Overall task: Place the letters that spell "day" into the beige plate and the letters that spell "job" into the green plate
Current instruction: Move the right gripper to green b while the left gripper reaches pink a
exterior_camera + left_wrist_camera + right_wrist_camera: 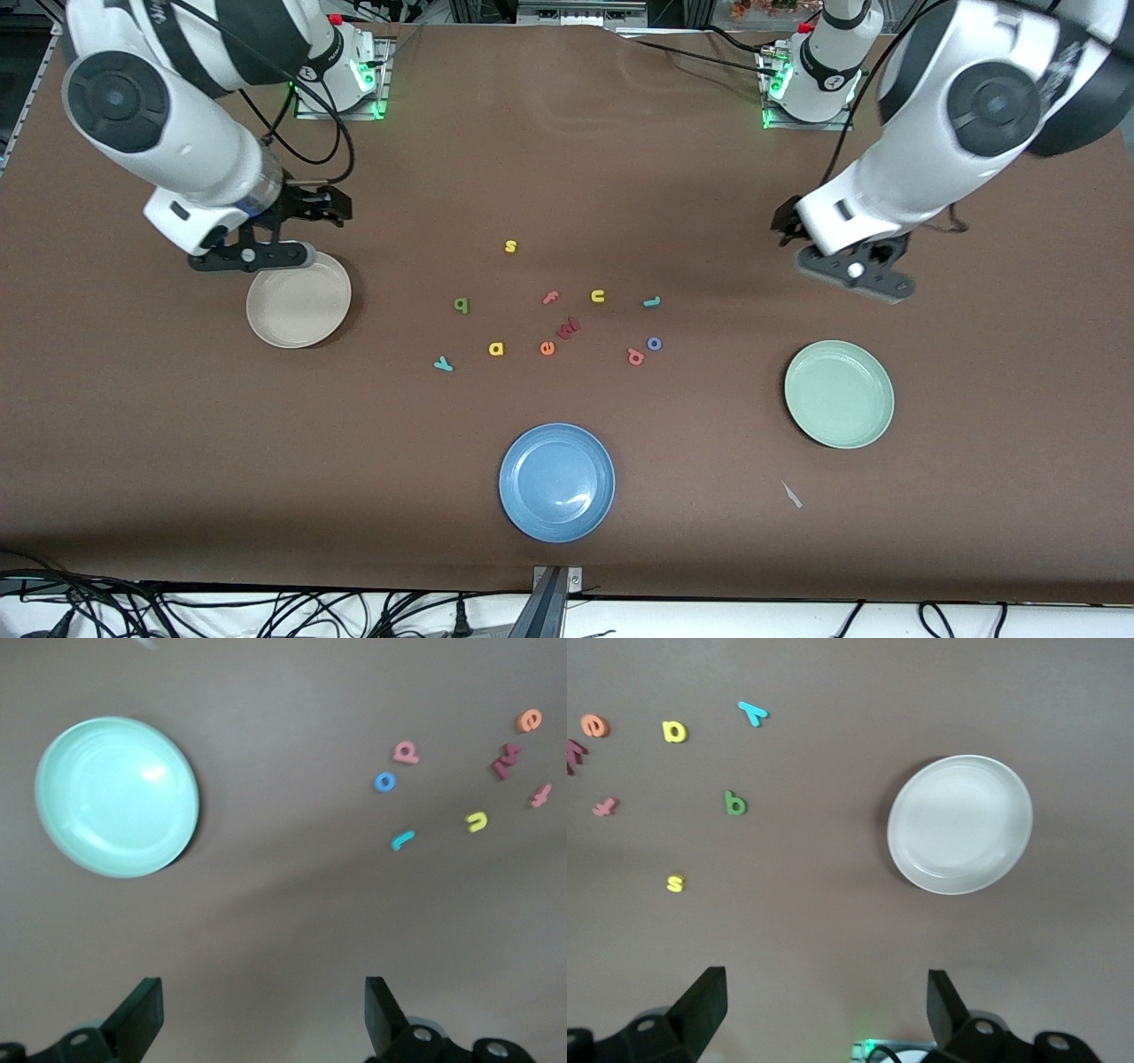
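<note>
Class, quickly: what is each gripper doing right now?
Left gripper: open, holding nothing, up over bare table near the green plate.
Right gripper: open, holding nothing, beside the beige plate.

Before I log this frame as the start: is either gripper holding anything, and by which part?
Nothing is held. The left gripper and right gripper both hang open over bare table.

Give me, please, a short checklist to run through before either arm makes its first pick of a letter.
1. Left gripper open, holding nothing: ok.
2. Right gripper open, holding nothing: ok.
3. Beige plate holds no letters: ok.
4. Green plate holds no letters: ok.
5. Green b, yellow a, teal y lie apart on the table: ok.
6. Blue o and salmon b close together, tight for fingers: not ok.
</note>
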Motion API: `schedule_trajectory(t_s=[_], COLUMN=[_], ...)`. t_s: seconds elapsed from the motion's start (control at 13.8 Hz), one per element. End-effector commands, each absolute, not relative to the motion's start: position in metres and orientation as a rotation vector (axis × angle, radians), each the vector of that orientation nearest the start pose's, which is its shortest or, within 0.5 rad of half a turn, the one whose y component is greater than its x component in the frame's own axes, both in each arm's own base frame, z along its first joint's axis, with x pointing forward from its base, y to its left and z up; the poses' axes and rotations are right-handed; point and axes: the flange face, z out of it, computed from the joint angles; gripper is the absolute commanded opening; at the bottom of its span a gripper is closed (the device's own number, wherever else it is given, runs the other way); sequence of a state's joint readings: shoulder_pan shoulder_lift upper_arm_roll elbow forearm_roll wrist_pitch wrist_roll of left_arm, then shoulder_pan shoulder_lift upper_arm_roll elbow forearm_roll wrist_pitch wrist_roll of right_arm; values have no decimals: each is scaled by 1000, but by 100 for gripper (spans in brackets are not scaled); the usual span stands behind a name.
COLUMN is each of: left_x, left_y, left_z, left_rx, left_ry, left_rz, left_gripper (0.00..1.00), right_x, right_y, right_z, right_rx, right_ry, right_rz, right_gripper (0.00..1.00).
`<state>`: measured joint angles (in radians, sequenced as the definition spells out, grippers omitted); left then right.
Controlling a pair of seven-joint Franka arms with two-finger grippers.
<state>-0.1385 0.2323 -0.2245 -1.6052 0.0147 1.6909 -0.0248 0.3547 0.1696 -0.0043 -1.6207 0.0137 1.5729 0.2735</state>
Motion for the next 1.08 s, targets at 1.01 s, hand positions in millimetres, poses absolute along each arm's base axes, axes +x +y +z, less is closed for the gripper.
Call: schedule_trajectory(t_s=[1.01], left_x=[635], left_y=[-374], left_z=[229], left_rx=[-3249], left_ry=[587], left_rz=[-54], left_gripper=[92], right_x=[509], right_y=[294], right_z=[244], right_rx=[-3106], right_ry=[-187], right_rz=[56], right_gripper=[100])
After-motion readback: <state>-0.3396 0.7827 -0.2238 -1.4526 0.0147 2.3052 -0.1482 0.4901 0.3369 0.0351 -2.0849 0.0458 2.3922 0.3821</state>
